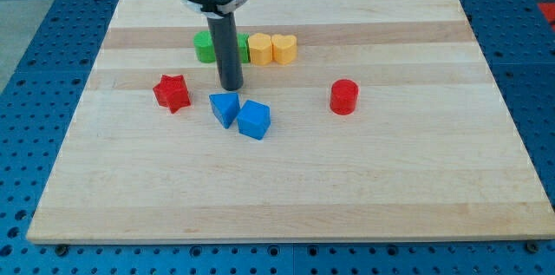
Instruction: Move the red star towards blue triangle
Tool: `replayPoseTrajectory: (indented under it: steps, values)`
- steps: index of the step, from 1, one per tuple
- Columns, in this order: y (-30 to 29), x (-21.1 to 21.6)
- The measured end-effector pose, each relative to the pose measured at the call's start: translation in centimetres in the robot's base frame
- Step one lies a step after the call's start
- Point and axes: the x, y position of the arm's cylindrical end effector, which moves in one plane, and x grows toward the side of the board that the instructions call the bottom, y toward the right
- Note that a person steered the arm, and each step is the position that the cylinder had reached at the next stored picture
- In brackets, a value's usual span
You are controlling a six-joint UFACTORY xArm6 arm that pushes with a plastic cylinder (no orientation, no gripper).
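Camera view: rod hanging straight down from the view's top, tip [231, 89] resting on the wooden counter [416, 180] just above the blue triangle [225, 108] — no hand fitted, so no grip to report. Red star [172, 93] to the view's left of the tip, apart from it. Blue cube [254, 120] touching the triangle's right. Behind the rod, two green blocks [205, 47], two yellow blocks [271, 49]; red cylinder [344, 97] far right.
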Motion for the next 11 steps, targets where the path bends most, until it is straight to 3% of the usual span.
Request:
replayPoseTrajectory:
  steps: [4,7,8,11]
  values:
    - [-3.8,-2.7]
    - [-13.0,-0.6]
    - [-13.3,1.3]
    - [-10.4,1.6]
